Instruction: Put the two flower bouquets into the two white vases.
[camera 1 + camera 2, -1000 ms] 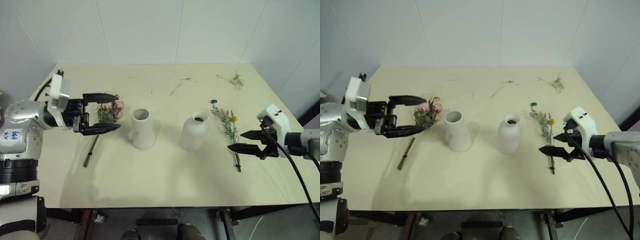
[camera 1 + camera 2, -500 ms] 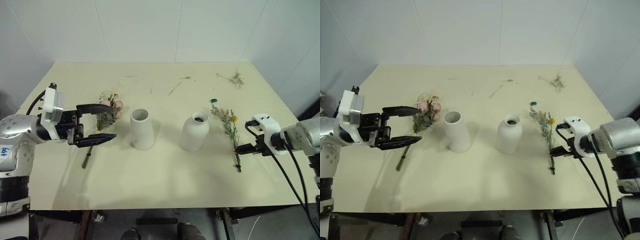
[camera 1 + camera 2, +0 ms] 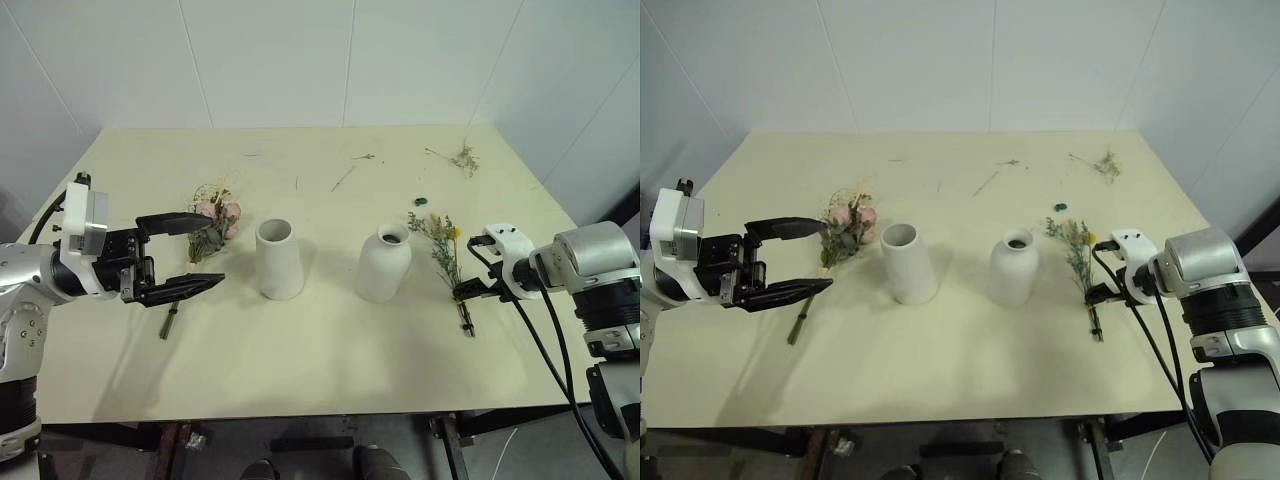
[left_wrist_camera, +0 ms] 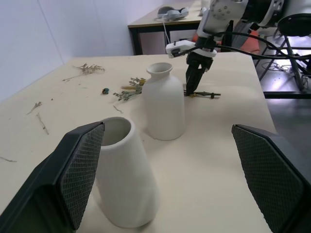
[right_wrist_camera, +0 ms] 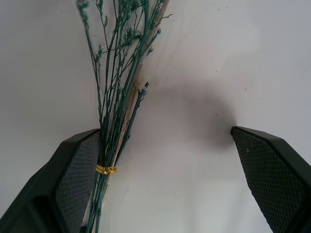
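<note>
2 white vases point(image 3: 280, 259), pink roses point(image 3: 218, 211), cream table point(image 3: 320, 340)

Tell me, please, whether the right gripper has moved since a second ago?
Yes. The right gripper has come down toward the table, onto the stem end of the green sprig bunch it hovered above, jaws open.
</note>
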